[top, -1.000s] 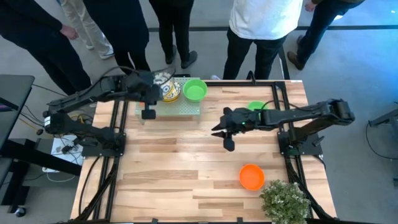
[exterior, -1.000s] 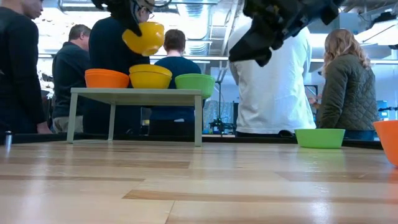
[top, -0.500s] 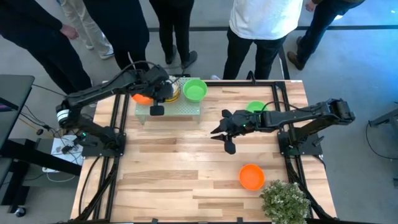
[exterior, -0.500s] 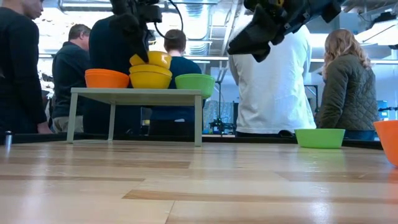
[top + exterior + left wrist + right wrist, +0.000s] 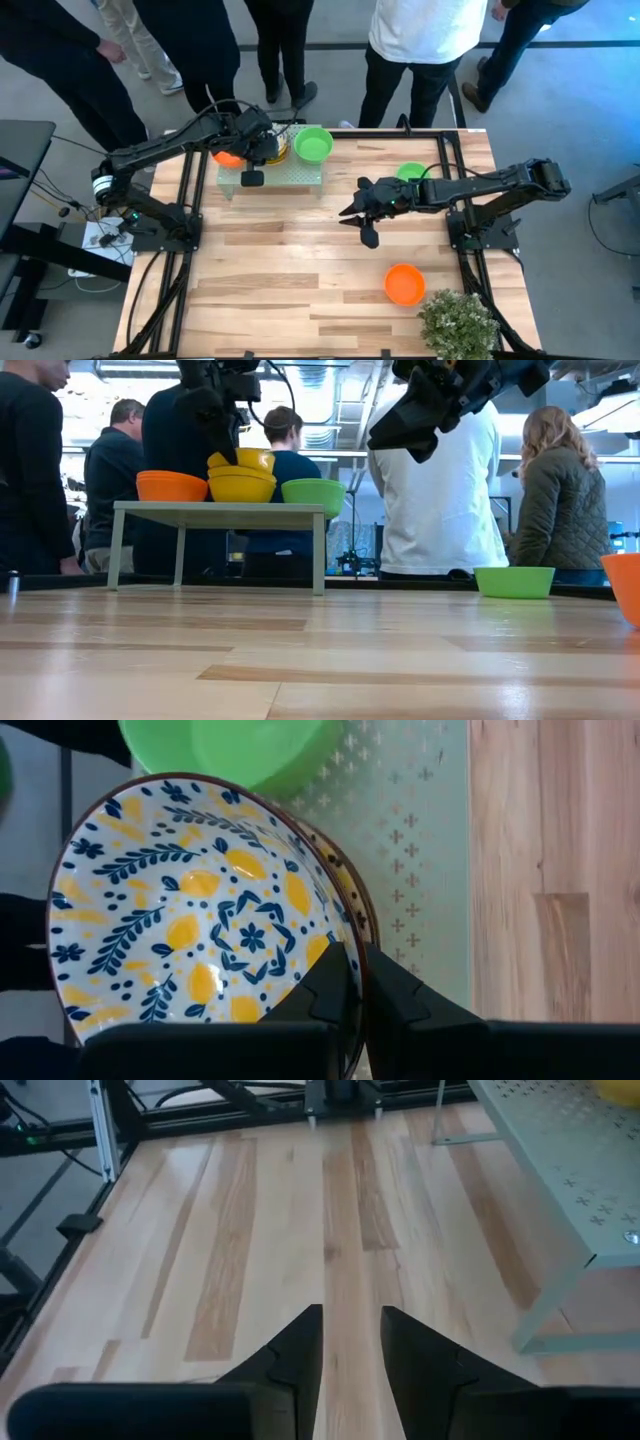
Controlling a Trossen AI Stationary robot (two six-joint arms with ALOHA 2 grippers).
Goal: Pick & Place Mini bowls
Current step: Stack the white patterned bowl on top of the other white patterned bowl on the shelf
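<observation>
On raised shelf (image 5: 300, 176), left hand (image 5: 352, 982) pinching floral bowl (image 5: 190, 915) rim

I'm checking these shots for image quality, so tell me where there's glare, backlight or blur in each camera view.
Low view: bright windows behind backlight the people into dark shapes, and the near table is soft with a pale sheen. Left wrist view: the floral bowl is sharp, the left gripper slightly soft. Right wrist view: mild sheen on the wood ahead of the right gripper. High view: evenly lit.
</observation>
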